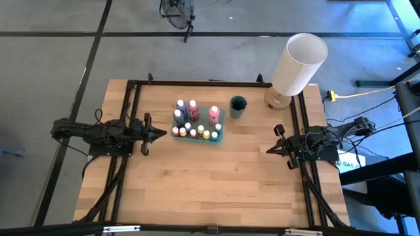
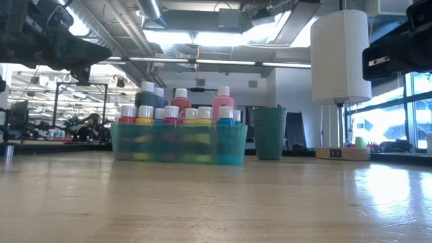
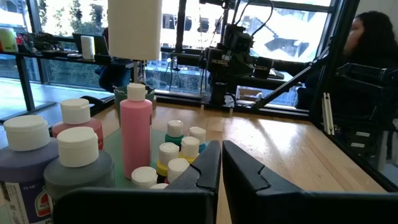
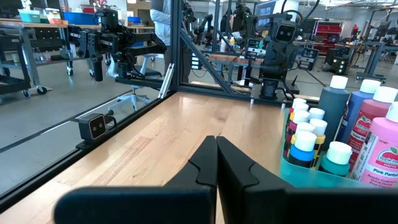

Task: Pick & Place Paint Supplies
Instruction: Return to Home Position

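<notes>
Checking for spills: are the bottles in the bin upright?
Upright: the bottles stand caps up inside the bin, none seen tipped.

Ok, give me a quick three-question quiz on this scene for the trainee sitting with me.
1. True or false: the paint bottles stand inside the teal bin.
2. The dark green cup stands: A) between the bin and the white lamp; B) inside the bin; C) at the table's near edge.
3. Fill in: the left gripper and the right gripper are both shut and hold ____.
Key: 1 true; 2 A; 3 nothing.
</notes>
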